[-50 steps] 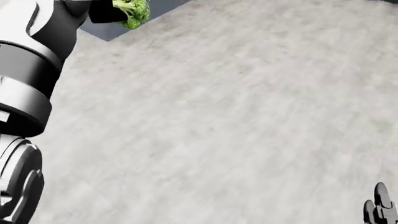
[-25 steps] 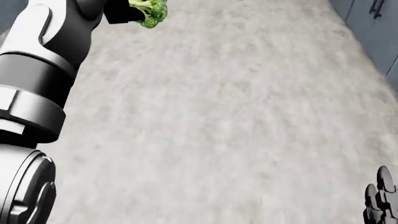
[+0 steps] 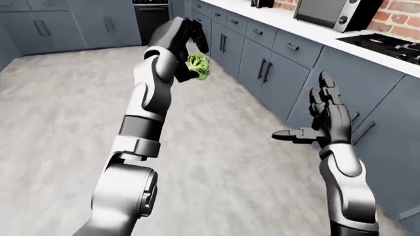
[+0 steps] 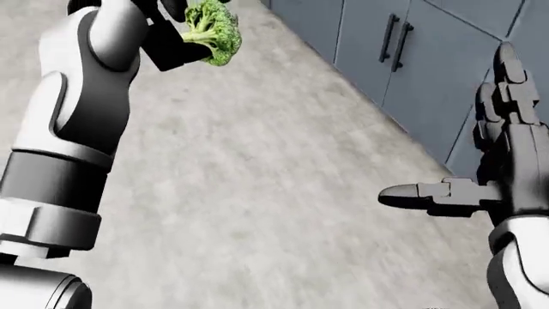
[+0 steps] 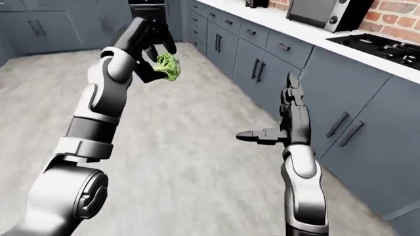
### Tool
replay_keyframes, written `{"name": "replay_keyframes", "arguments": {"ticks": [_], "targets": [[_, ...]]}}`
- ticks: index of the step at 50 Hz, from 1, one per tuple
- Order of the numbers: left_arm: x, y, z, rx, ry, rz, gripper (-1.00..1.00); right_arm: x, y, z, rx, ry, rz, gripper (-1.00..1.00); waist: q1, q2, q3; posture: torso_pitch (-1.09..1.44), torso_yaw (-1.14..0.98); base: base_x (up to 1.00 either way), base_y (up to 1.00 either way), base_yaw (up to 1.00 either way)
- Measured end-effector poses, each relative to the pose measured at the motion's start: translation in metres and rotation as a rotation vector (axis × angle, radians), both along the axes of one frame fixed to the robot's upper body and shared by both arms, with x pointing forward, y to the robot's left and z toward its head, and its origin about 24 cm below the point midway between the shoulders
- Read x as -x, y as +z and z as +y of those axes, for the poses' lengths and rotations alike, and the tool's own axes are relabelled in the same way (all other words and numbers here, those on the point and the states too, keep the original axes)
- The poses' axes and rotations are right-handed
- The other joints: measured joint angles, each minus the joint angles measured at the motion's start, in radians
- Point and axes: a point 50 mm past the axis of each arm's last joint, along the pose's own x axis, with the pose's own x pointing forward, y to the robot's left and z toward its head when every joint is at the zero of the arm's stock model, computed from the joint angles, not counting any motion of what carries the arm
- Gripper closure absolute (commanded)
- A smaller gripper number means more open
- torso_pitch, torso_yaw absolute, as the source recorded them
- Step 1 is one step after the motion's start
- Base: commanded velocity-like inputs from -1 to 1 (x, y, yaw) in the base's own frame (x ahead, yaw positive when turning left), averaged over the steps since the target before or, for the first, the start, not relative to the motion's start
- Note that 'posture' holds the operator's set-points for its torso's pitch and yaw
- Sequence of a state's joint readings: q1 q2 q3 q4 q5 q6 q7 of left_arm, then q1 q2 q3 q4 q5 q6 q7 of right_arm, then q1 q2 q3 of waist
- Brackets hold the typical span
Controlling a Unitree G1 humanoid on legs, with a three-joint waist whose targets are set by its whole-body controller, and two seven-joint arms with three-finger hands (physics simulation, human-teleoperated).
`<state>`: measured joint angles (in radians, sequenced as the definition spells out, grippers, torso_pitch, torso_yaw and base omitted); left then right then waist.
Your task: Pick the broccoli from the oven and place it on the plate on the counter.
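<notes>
Broccoli (image 3: 197, 66) is riding high in our left hand (image 3: 185, 46), whose dark fingers are clenching round its stalk while the green head is sticking out toward the right of the left-eye view. We are holding that arm raised and bent over the grey floor (image 3: 59, 123), well apart from any surface. Our right hand (image 3: 323, 118) is hanging released, grasping nothing, its fingers pointing upward and its thumb jutting leftward in the eye views. We are facing along a row of blue-grey cabinets (image 3: 279, 64) running down the right of the views, their white surface (image 3: 315, 30) carrying a microwave (image 3: 331, 11) against a brick wall (image 3: 397, 17), with a black cooktop (image 3: 387, 44) beside it. An oven (image 3: 151, 17) is standing at the far end, near the top of the left-eye view.
</notes>
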<state>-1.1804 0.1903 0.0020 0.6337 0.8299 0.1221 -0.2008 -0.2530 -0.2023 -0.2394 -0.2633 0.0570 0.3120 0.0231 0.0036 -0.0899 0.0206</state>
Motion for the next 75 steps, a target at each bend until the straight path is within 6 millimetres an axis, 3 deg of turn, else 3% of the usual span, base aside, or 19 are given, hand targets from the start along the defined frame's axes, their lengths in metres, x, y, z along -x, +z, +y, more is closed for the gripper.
{"name": "replay_keyframes", "arguments": {"ticks": [4,8,12,15,19,30,35,38,41,44,46,49,56,59,63,66,67,70,75], "targets": [[0.004,-0.003,-0.007,0.009,-0.027,0.003,0.91,-0.002,-0.013,-0.007,-0.017,-0.041,0.089,-1.00,-0.038,0.009,-0.001,0.00,0.00,0.00,0.00,-1.00],[0.006,0.001,-0.005,0.017,-0.027,-0.004,0.91,-0.006,-0.015,-0.006,-0.028,-0.044,0.134,-1.00,-0.040,0.076,0.012,0.00,0.00,0.00,0.00,-1.00],[0.010,0.002,-0.007,0.023,-0.036,-0.024,0.91,-0.005,-0.010,-0.002,-0.032,-0.032,0.115,-1.00,-0.025,0.121,0.029,0.00,0.00,0.00,0.00,-1.00],[0.011,0.000,-0.005,0.025,-0.032,-0.016,0.91,-0.005,0.000,0.000,-0.028,-0.025,0.084,-1.00,-0.014,0.175,0.019,0.00,0.00,0.00,0.00,-1.00],[0.009,-0.013,0.007,0.045,0.009,0.030,0.91,-0.006,-0.002,0.007,-0.034,0.005,0.094,-1.00,-0.002,0.168,0.018,0.00,0.00,0.00,0.00,-1.00],[0.013,-0.011,0.006,0.068,0.003,0.005,0.91,-0.008,0.009,0.008,-0.024,0.005,0.048,-1.00,-0.009,0.007,0.005,0.00,0.00,0.00,0.00,-1.00],[0.016,-0.018,-0.008,0.052,-0.047,0.022,0.93,-0.006,-0.001,0.000,-0.034,-0.036,0.098,-1.00,-0.048,0.041,0.005,0.00,0.00,0.00,0.00,-1.00],[0.018,-0.014,-0.007,0.058,-0.045,0.006,0.93,-0.003,0.007,0.004,-0.025,-0.026,0.073,-1.00,-0.042,0.088,0.020,0.00,0.00,0.00,0.00,-1.00],[0.019,-0.011,-0.007,0.063,-0.045,-0.007,0.93,-0.002,0.017,0.007,-0.016,-0.015,0.045,-1.00,-0.028,0.120,0.032,0.00,0.00,0.00,0.00,-1.00],[0.021,-0.010,-0.007,0.062,-0.043,-0.014,0.93,-0.001,0.025,0.009,-0.011,-0.006,0.019,-1.00,-0.014,0.173,0.020,0.00,0.00,0.00,0.00,-1.00],[0.021,-0.015,-0.002,0.066,-0.027,-0.002,0.93,-0.002,0.024,0.013,-0.018,0.010,0.022,-1.00,0.003,0.168,0.027,0.00,0.00,0.00,0.00,-1.00],[0.019,-0.022,0.004,0.068,-0.002,0.029,0.93,-0.004,0.018,0.016,-0.023,0.026,0.061,-1.00,-0.004,0.159,0.015,0.00,0.00,0.00,0.00,-1.00],[0.020,-0.022,0.002,0.068,-0.008,0.022,0.95,-0.005,0.024,0.015,-0.016,0.017,0.030,-1.00,0.004,0.060,0.014,0.00,0.00,0.00,0.00,-0.98],[0.021,-0.017,-0.004,0.065,-0.031,0.007,0.95,-0.001,0.026,0.012,-0.012,-0.001,0.011,-1.00,-0.004,0.010,0.002,0.00,0.00,0.00,0.00,-0.27],[0.026,-0.013,-0.017,0.056,-0.084,-0.011,0.95,-0.001,0.024,0.006,-0.001,-0.051,0.032,-1.00,0.004,0.036,0.029,0.00,0.00,0.00,0.00,0.00],[0.024,-0.018,-0.014,0.062,-0.077,0.012,0.96,-0.004,0.019,0.010,0.000,-0.033,0.065,-1.00,0.008,0.042,0.043,0.00,0.00,0.07,0.00,0.00],[0.023,-0.021,-0.011,0.066,-0.066,0.027,0.96,-0.005,0.019,0.012,0.000,-0.024,0.070,-1.00,0.007,0.054,0.044,0.00,0.00,0.23,0.00,0.00],[0.021,-0.023,-0.004,0.077,-0.039,0.045,0.96,-0.005,0.021,0.014,0.001,-0.007,0.059,-1.00,0.008,0.079,0.040,0.00,0.00,0.31,0.00,0.00],[0.027,-0.006,-0.005,0.086,-0.050,-0.031,0.98,-0.002,0.034,0.016,0.012,0.000,-0.010,-1.00,-0.003,0.132,0.020,0.00,0.00,0.33,0.00,0.00]]}}
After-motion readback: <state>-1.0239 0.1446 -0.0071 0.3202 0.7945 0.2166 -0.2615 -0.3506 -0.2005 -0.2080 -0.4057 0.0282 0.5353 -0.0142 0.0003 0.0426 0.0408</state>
